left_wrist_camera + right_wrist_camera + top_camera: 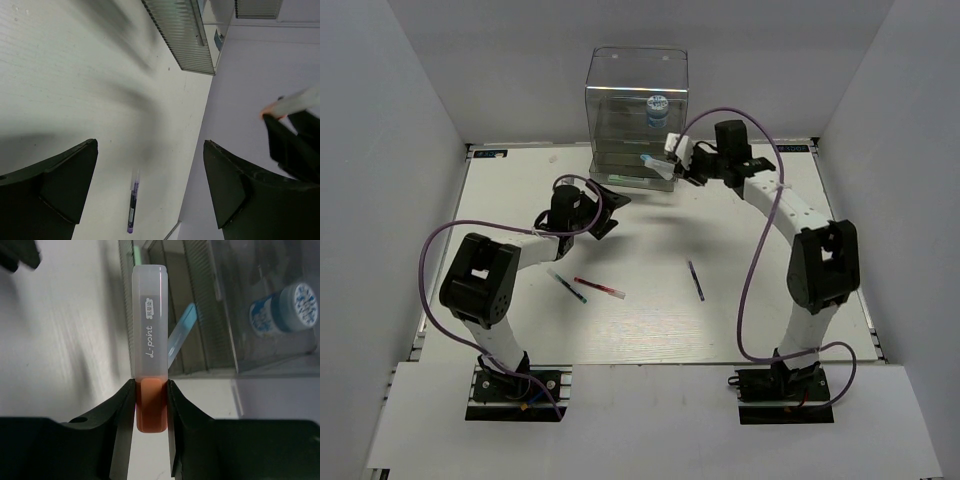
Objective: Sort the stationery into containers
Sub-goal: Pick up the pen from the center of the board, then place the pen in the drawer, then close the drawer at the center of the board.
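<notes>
Up at the far side of the counter [740, 320], the right pincer [151, 407] is clamped on the orange-capped marker [149, 330]. Its two fingers squeeze the orange end, and the pale, cloudy barrel sticks straight out ahead of them. The marker's free end sits just in front of the clear cabinet [635, 70], low down near its bottom levels. I cannot tell whether it touches.

Inside the cabinet, higher up, sits the blue-white roll [282, 312]. A light blue pen [182, 330] slants across the lower levels just behind the marker.

The left pincer [150, 150] hangs over the counter, left of the cabinet's front. It is spread wide with nothing between its fingers.

Three pieces lie loose on the counter, well apart from the cabinet. The green-white pen [565, 285] and red pen [600, 289] sit close together near the left arm. The dark thin pen [696, 280] lies by itself toward the middle.
</notes>
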Controlling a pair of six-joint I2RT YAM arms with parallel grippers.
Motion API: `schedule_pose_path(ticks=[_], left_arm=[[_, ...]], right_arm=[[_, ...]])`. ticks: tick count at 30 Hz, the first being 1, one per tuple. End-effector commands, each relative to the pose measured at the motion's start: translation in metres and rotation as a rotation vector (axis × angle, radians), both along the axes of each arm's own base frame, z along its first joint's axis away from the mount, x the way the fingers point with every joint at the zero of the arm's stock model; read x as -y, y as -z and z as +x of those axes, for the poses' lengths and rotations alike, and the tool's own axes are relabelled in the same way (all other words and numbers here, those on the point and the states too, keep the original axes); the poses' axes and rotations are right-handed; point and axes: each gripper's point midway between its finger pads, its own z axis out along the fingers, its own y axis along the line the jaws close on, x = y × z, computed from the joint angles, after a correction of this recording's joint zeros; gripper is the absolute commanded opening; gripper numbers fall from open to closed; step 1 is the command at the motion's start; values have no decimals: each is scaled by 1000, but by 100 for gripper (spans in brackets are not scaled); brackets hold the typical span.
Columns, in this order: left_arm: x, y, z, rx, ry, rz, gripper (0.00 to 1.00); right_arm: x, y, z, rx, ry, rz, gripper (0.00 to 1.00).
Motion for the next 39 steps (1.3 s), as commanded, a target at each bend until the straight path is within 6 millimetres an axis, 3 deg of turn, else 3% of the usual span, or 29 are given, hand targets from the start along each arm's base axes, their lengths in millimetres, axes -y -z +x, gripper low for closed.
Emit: schedule_pose_path(ticks=[1, 2, 3, 4, 6, 7, 8, 10, 15, 17, 18, 19, 21, 24, 27, 32, 39], left_arm=[[3, -5, -5, 21, 36, -27, 95], [-1, -4, -2, 26, 31, -21, 95], [-2, -5, -5, 26, 31, -21, 95], [-3, -7, -6, 31, 35, -12, 95], [-4, -7, -9, 27, 41, 2, 95], [-6, -8, -13, 40, 53, 25, 95], [-9, -7, -15, 31, 47, 45, 95], [-13, -9, -18, 48, 54, 89, 97], [-31, -10, -30, 47, 32, 168, 98], [-35, -9, -41, 44, 36, 177, 98], [-38, -8, -44, 45, 27, 182, 98], [-40, -5, -52, 33, 28, 186, 98], [-47, -3, -55, 26, 10, 194, 98], [-53, 0, -62, 14, 0, 215, 98], [-57, -2, -66, 9, -2, 234, 98], [-61, -9, -69, 19, -15, 248, 98], [-69, -7, -79, 5, -36, 267, 98]], right_arm=[[-25, -24, 34, 102, 45, 62, 0], [-30, -26, 41, 111, 51, 66, 0], [-40, -15, 44, 99, 54, 54, 0], [-45, -21, 49, 115, 51, 63, 0], [-56, -3, 61, 93, 66, 49, 5], [-61, -20, 68, 121, 69, 67, 11], [-65, -1, 72, 85, 78, 54, 35], [-70, -6, 76, 96, 83, 62, 48], [-78, -23, 66, 92, 47, 127, 51], [-81, -20, 55, 56, 10, 152, 45], [-89, -21, 42, 27, -62, 181, 29], [-89, -32, 33, 26, -93, 199, 21], [-96, -24, 8, -36, -189, 221, 2], [-102, -14, -9, -82, -265, 219, 0], [-105, 16, -32, -252, -348, 160, 0], [-110, 57, -14, -241, -328, 57, 0], [-108, 84, 17, -174, -225, -10, 0]])
